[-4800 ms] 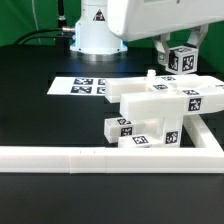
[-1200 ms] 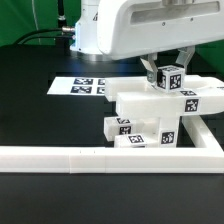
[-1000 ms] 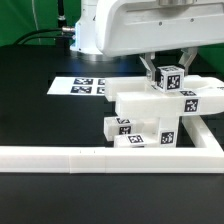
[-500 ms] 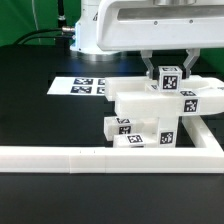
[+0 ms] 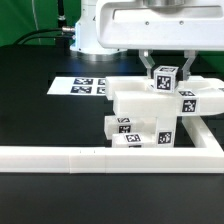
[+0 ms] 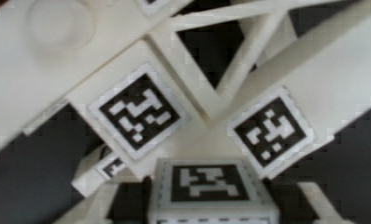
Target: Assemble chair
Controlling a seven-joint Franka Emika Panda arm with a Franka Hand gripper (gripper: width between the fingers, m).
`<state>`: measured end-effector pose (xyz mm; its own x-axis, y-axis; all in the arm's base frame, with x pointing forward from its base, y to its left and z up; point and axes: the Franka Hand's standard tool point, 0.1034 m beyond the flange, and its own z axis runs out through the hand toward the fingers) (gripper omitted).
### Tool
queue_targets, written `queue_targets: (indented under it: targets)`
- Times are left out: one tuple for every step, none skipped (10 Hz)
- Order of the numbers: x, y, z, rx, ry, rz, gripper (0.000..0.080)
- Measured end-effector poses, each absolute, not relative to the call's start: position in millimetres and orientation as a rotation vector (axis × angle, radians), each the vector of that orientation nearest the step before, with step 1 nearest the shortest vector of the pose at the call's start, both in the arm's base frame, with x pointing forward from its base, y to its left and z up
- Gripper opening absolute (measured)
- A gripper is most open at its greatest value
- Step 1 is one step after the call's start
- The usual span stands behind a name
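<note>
One step is in hand, in my judgement: screwing a small tagged cube onto the part-built chair.

Findings, largest first:
- The black table (image 5: 30,120) is carrying everything.
- The long border rail (image 5: 90,157) is running along the near edge and turning back at the exterior view's right.
- The part-built chair (image 5: 140,105), a slab with tagged blocks beneath it, is sitting inside that corner, close by the rail.
- The marker board (image 5: 85,86) is lying flat behind it, toward the exterior view's left.
- The small cube (image 5: 165,82) is standing upright at the slab's top, toward the exterior view's right, with a tag facing the camera.
- The gripper (image 5: 167,68) is clamping that cube from both sides, with the jaws part-way apart and the cube filling the gap.

I cannot tell whether the cube is fully seated. I am judging that the next move calls for a release, without any further press.
</note>
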<state>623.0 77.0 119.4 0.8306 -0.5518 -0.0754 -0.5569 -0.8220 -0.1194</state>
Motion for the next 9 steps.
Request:
queue_targets:
  targets:
    - [623.3,78.6,119.7,-2.838,0.991,0.062,0.0285]
    - [623.4,81.6,120.1,-2.809,1.070,0.067,0.0285]
    - [623.3,81.5,119.9,-2.807,1.076,0.068,0.0363]
    - [623.2,81.4,119.7,-2.816,1.054,0.067,0.0363]
    - [623.2,81.6,119.7,-2.828,1.020,0.064,0.0542]
    - [622.9,83.6,119.7,-2.837,1.011,0.062,0.0542]
    - [622.9,83.7,119.6,-2.843,0.993,0.062,0.0630]
    - [622.9,83.1,119.5,-2.877,0.884,0.054,0.0644]
    - [622.8,83.1,119.3,-2.909,0.768,0.047,0.0644]
